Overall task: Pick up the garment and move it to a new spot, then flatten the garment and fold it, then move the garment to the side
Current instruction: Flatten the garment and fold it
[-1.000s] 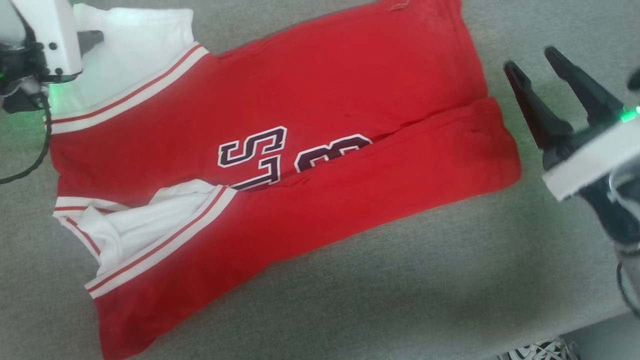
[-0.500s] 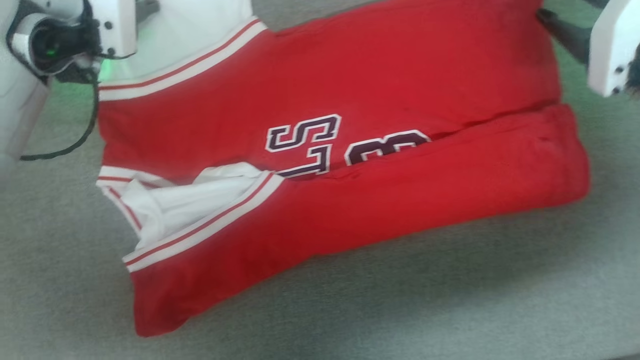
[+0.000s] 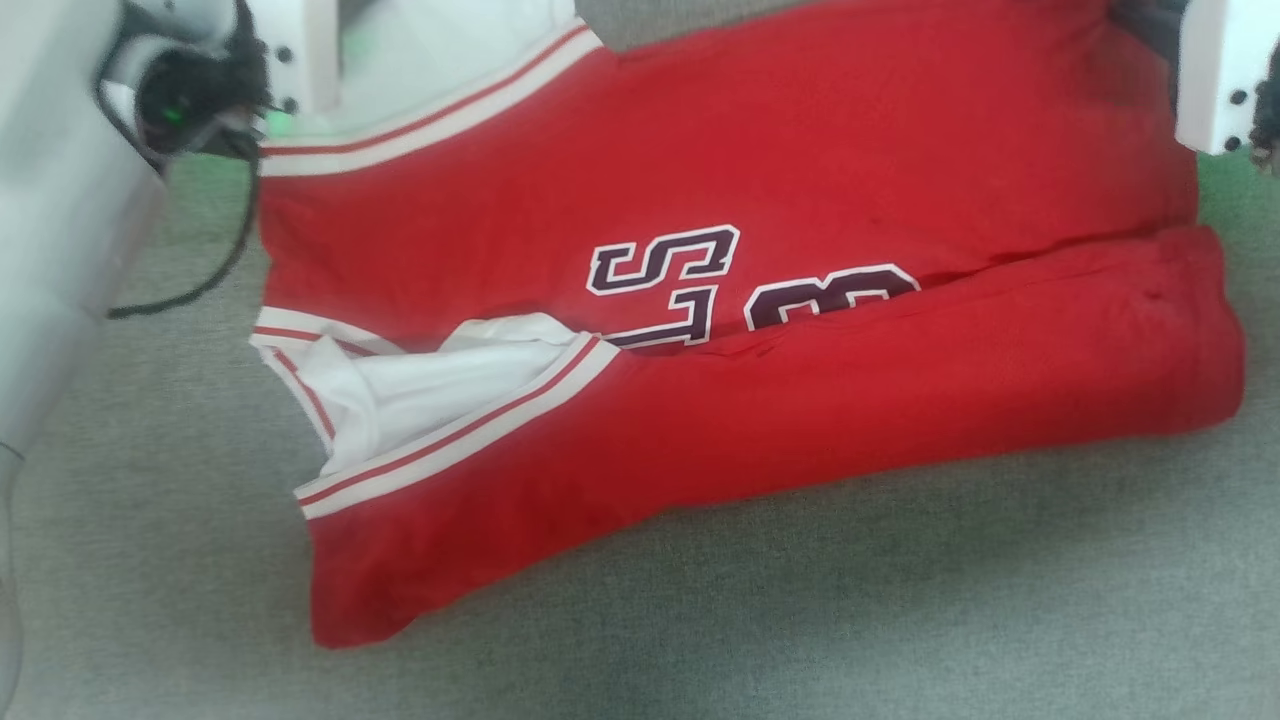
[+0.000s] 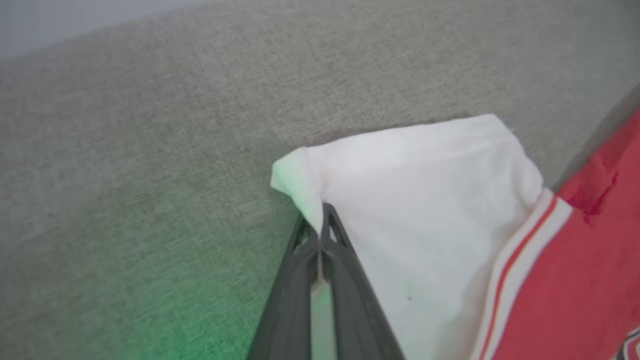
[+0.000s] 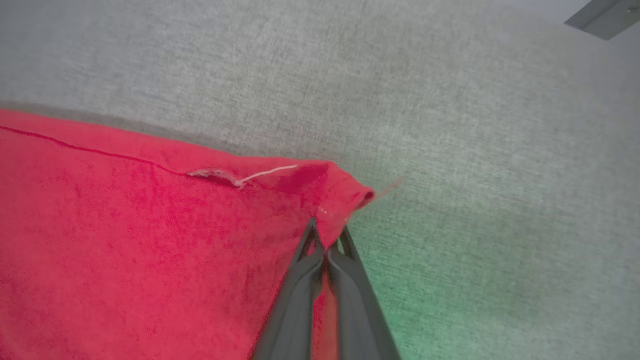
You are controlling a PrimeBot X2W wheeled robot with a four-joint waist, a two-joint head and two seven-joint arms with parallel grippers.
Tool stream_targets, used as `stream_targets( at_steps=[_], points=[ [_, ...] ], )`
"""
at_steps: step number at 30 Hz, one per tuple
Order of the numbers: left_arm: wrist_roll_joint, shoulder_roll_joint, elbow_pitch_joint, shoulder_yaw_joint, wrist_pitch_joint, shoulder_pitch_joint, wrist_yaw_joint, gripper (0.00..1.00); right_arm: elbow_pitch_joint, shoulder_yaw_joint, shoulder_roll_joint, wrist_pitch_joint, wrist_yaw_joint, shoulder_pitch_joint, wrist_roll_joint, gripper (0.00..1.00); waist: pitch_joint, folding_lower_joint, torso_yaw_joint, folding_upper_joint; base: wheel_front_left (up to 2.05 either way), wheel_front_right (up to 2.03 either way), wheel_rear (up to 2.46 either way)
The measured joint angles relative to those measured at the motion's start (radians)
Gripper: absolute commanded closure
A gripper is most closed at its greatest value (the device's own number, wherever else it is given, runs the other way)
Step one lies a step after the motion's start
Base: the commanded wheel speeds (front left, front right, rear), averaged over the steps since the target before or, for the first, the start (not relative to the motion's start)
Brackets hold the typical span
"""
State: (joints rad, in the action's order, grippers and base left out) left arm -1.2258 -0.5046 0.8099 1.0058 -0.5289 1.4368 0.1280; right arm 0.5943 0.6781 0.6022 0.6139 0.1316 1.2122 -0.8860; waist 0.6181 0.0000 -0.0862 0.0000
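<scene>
Our left jaws are clenched on the folded edge of a white short sleeve (image 4: pixel 425 200) of the small red basketball jersey (image 4: pixel 575 280). The sleeve is soft matte knit, bunched into a blunt corner just past the tips at 12 o'clock in the left wrist view. Our right jaws are clamped on a corner of the jersey's hem, where the cloth rolls into a small lip. A loose pale thread (image 5: pixel 270 173) lies along the seam there, at 11 o'clock.

In the head view the one jersey lies across the middle, sleeves toward 9 o'clock and hem toward 3 o'clock, with white-and-red striped trim. Its long edge at 6 o'clock is folded up over the front and covers part of the black, white-outlined print (image 3: pixel 690 285). We count two white sleeves, the gripped one at 11 o'clock and a crumpled sleeve (image 3: pixel 420 385) at 8 o'clock.

Beneath spreads a grey woven fabric surface (image 3: pixel 800 620), finely textured and tinted green beside each pair of jaws. A pale band (image 4: pixel 75 25) shows beyond its edge at 11 o'clock in the left wrist view.
</scene>
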Motion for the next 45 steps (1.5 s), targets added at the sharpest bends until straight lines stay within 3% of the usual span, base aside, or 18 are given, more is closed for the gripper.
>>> stream_targets(
  at_steps=[5,8,16,22,26,30,33,43,44,45],
  points=[
    [-0.035,-0.004,-0.074,0.005,0.084,-0.057,0.000,1.00,-0.018,0.002,0.041,-0.085,0.000,-0.051,-0.061,1.00,-0.064,0.0000,0.015,0.0000,0.00,0.00,0.00],
    [-0.063,-0.035,-0.166,0.011,0.126,-0.085,0.000,1.00,-0.066,0.003,0.085,-0.118,0.000,-0.105,-0.098,1.00,-0.114,0.0000,0.031,0.0000,0.00,0.00,0.00],
    [-0.105,-0.191,-0.501,0.060,0.245,-0.281,0.000,1.00,-0.240,0.037,0.229,-0.129,0.000,-0.329,-0.185,1.00,-0.248,0.0000,0.086,0.0000,0.00,0.00,0.00],
    [-0.138,-0.325,-0.711,0.076,0.383,-0.492,0.000,1.00,-0.340,0.007,0.314,-0.156,0.000,-0.501,-0.232,1.00,-0.321,0.0000,0.125,0.0000,0.00,0.00,0.00],
    [-0.139,-0.374,-0.811,0.090,0.472,-0.622,-0.035,1.00,-0.371,-0.028,0.352,-0.180,0.000,-0.611,-0.254,1.00,-0.341,0.0000,0.143,0.0001,0.00,0.00,0.00],
    [-0.142,-0.372,-0.839,0.119,0.540,-0.727,-0.053,1.00,-0.392,-0.073,0.366,-0.217,0.000,-0.708,-0.274,1.00,-0.347,0.0000,0.155,0.0000,0.00,0.00,0.00],
    [-0.155,-0.331,-0.811,0.128,0.579,-0.767,-0.047,1.00,-0.390,-0.100,0.357,-0.240,-0.001,-0.756,-0.274,1.00,-0.345,0.0000,0.157,0.0000,0.00,0.00,0.00],
    [-0.162,-0.163,-0.487,0.156,0.636,-0.787,-0.008,1.00,-0.303,-0.120,0.249,-0.288,-0.001,-0.762,-0.228,1.00,-0.320,0.0000,0.144,0.0000,0.00,0.00,0.00],
    [-0.162,-0.151,-0.466,0.155,0.647,-0.787,-0.007,0.95,-0.297,-0.118,0.243,-0.290,-0.001,-0.757,-0.225,1.00,-0.318,0.0000,0.144,0.0000,0.00,0.00,0.00],
    [-0.160,-0.140,-0.449,0.156,0.657,-0.787,-0.004,0.85,-0.295,-0.117,0.240,-0.295,-0.001,-0.756,-0.220,0.85,-0.318,0.0000,0.144,0.0000,0.00,0.00,0.00]
  ],
)
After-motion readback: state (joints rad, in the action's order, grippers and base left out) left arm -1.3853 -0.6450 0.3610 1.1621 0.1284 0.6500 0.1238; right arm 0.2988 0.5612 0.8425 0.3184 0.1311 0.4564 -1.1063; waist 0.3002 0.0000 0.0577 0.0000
